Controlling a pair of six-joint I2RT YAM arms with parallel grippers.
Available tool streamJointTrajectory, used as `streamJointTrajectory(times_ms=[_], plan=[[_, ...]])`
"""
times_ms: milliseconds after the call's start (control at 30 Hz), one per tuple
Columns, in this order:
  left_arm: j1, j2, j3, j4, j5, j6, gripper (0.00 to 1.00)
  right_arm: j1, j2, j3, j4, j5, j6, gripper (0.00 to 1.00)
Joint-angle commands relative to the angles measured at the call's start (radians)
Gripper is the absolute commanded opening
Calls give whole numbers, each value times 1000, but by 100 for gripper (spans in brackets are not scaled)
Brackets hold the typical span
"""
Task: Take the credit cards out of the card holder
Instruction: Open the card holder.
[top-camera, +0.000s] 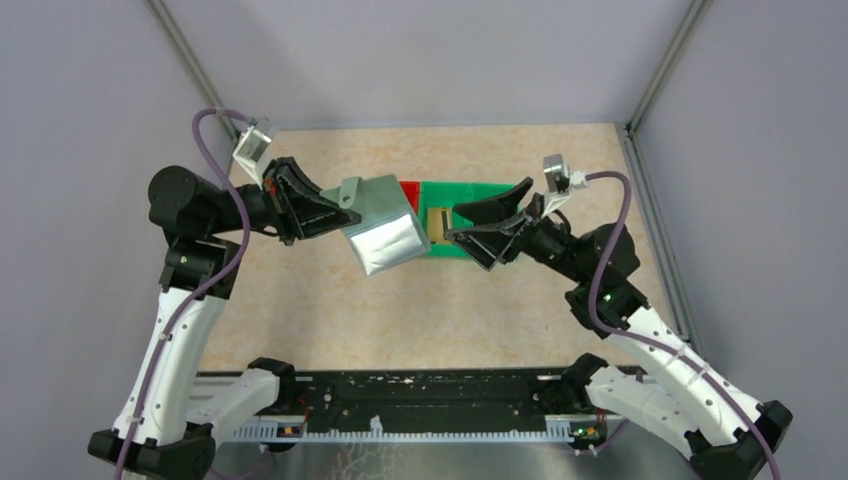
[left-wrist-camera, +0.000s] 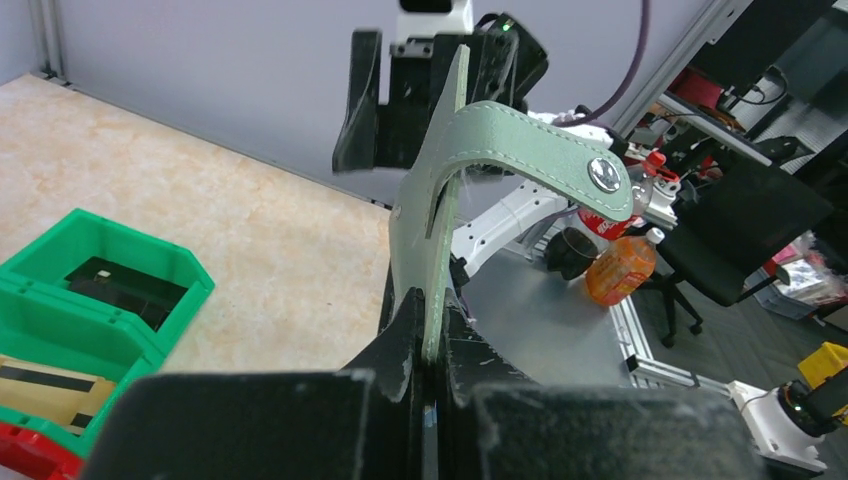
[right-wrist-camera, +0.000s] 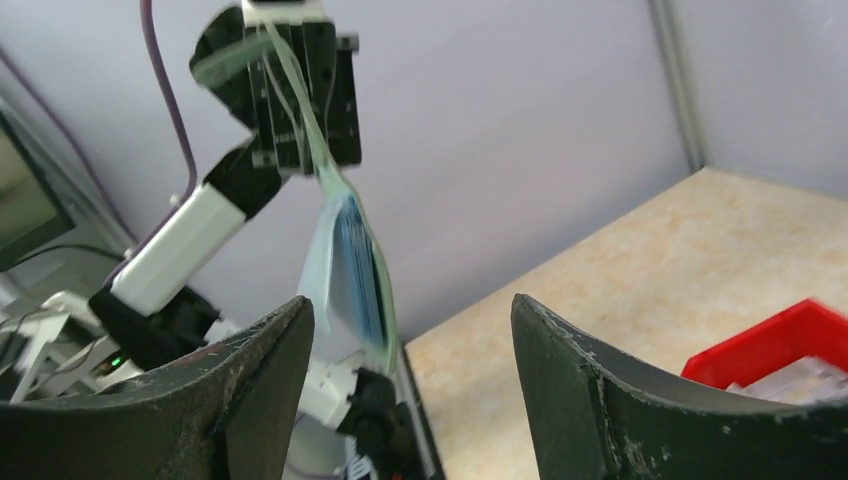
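Note:
My left gripper (top-camera: 335, 215) is shut on one edge of the pale grey-green card holder (top-camera: 372, 197) and holds it in the air over the table. The holder hangs open, its silvery flap (top-camera: 390, 243) away from the bins. In the left wrist view the holder (left-wrist-camera: 425, 230) stands pinched between the jaws, its snap tab (left-wrist-camera: 600, 172) curling right. My right gripper (top-camera: 466, 223) is open and empty just right of the holder. In the right wrist view the holder (right-wrist-camera: 340, 240) is edge-on ahead of the open gripper (right-wrist-camera: 410, 305), with bluish card edges (right-wrist-camera: 362, 275) inside it.
A green bin (top-camera: 478, 192) and a red bin (top-camera: 410, 191) sit behind the holder. The green bin (left-wrist-camera: 170, 270) holds a dark card (left-wrist-camera: 125, 285) and a tan card with a black stripe (left-wrist-camera: 40, 385). The red bin also shows in the right wrist view (right-wrist-camera: 790, 335).

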Motion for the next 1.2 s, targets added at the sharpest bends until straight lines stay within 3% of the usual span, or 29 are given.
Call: streamJointTrajectory(times_ms=[0, 367, 1167], plan=[[-4, 7, 39, 57, 17, -92, 0, -12, 10, -65, 111, -125, 100, 71], [-4, 12, 49, 37, 38, -94, 0, -12, 76, -145, 326, -216, 231, 68], [-4, 11, 51, 29, 47, -98, 0, 57, 200, -115, 384, -166, 190, 64]])
